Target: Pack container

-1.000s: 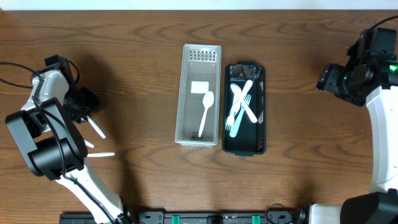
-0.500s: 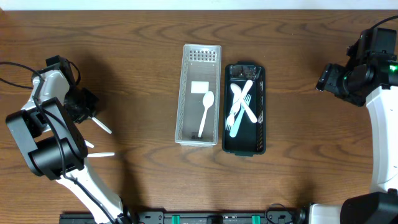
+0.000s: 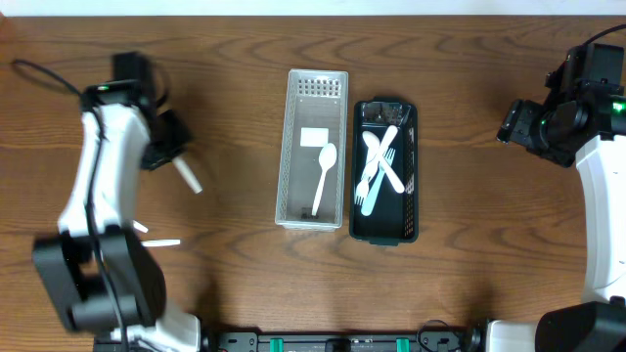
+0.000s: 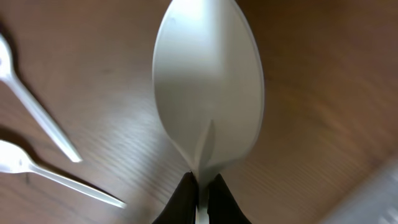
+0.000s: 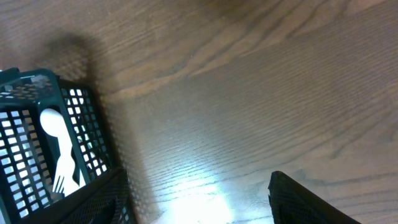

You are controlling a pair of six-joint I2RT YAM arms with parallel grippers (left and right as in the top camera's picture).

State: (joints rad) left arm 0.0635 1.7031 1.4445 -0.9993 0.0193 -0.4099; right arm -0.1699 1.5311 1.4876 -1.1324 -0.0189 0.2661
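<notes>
My left gripper [image 3: 168,154] is shut on the handle of a white plastic spoon [image 3: 187,175] and holds it above the table left of the baskets. In the left wrist view the spoon's bowl [image 4: 208,93] fills the frame above the closed jaws [image 4: 200,190]. A white basket [image 3: 313,149] at the table's middle holds one white spoon [image 3: 323,178]. Beside it a black basket [image 3: 385,170] holds a white spoon, a white fork and a light blue fork. My right gripper [image 3: 513,124] is open and empty at the far right; it also shows in the right wrist view [image 5: 199,199].
Two loose white utensils [image 3: 156,241] lie on the table at the left, seen also in the left wrist view [image 4: 37,118]. The black basket's corner [image 5: 43,143] shows in the right wrist view.
My left gripper has lifted and swung right and toward the back with the spoon in it. The right arm has not moved.
</notes>
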